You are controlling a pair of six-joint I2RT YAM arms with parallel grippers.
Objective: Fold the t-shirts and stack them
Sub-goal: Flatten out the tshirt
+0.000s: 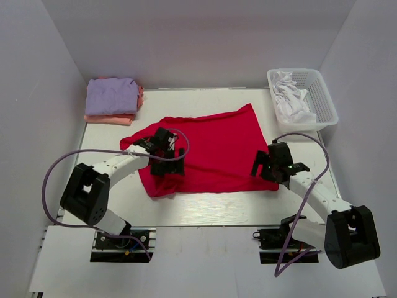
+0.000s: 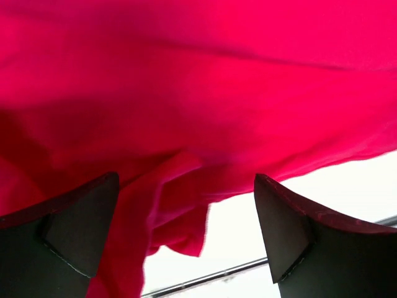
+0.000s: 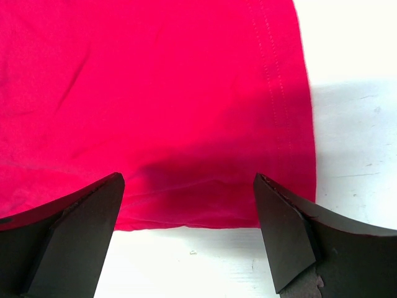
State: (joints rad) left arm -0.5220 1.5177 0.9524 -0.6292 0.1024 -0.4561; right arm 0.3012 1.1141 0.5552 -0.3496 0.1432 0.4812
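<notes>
A large red t-shirt (image 1: 217, 146) lies spread across the middle of the table, with a rumpled fold at its near-left corner (image 2: 180, 211). My left gripper (image 1: 167, 162) hovers over that left part, jaws wide open; loose red cloth (image 2: 198, 93) hangs below and between its fingers without being pinched. My right gripper (image 1: 265, 166) stands open over the shirt's near-right corner, where the hem (image 3: 205, 217) lies flat on the white table between its fingers. A folded lavender t-shirt (image 1: 111, 94) rests on a folded salmon-pink one (image 1: 108, 118) at the back left.
A white lattice basket (image 1: 325, 102) with crumpled white cloth (image 1: 291, 102) stands at the back right. White walls close in the table on the left, back and right. A metal rail (image 2: 205, 279) runs along the table's near edge.
</notes>
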